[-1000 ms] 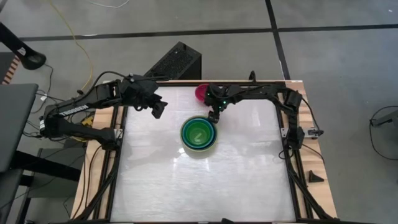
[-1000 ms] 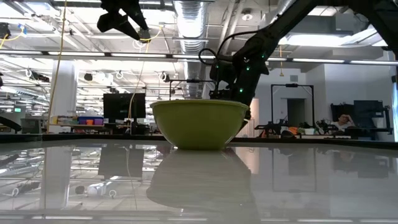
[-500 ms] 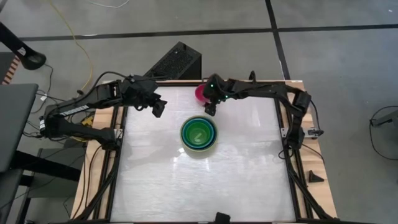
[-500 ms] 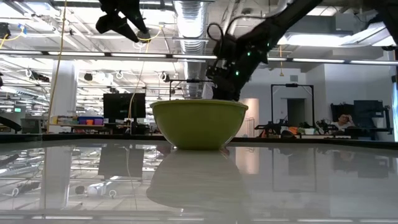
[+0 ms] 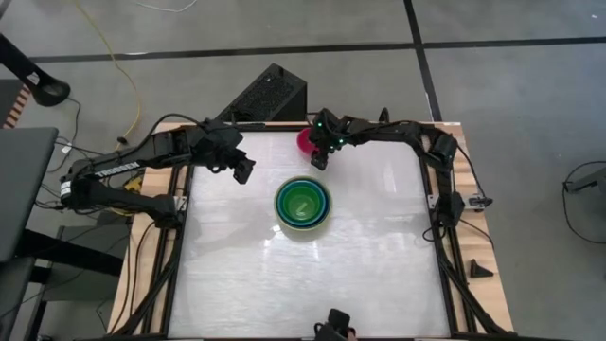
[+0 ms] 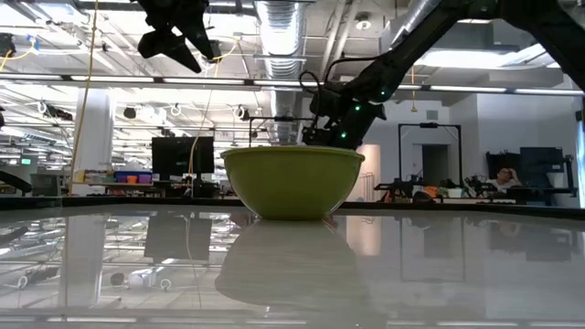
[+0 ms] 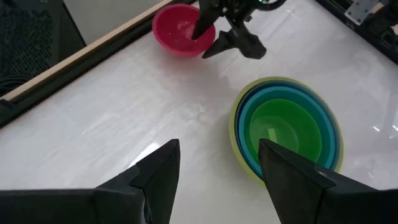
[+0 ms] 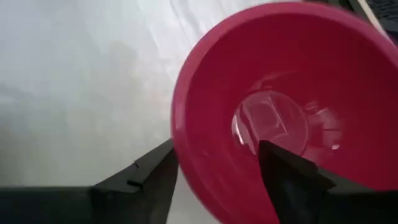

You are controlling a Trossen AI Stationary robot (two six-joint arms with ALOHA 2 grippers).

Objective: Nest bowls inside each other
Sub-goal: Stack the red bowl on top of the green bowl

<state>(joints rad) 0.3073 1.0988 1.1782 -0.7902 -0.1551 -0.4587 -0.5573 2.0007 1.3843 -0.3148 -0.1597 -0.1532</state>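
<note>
A stack of nested bowls (image 5: 303,204) stands on the table's middle: olive-green outermost, then dark blue, teal, and lime-green (image 7: 280,121) innermost. A magenta-pink bowl (image 5: 304,140) rests on its base by the far edge. My right gripper (image 5: 320,158) is open at that bowl's near rim, with one finger inside (image 8: 289,177) and one outside (image 8: 146,180). My left gripper (image 5: 242,170) hangs open, high above the table and left of the stack. In the low view the olive bowl (image 6: 292,183) hides the pink one. My right gripper comes slanting down from the table's right onto the pink bowl's near rim (image 8: 186,155), one finger inside the bowl and one outside. Whether either finger touches the wall I cannot tell. The bowl sits upright on the table.
A black box (image 5: 270,93) stands just beyond the far edge, close to the pink bowl. The wooden far rail (image 7: 74,59) runs behind the bowl. The white tabletop (image 5: 312,284) lies bare on its near half and at the right of the stack.
My right gripper has left the stack's far right side, gone toward the table's far edge and tipped more steeply down over the pink bowl's rim. The bowls have stayed where they were.
</note>
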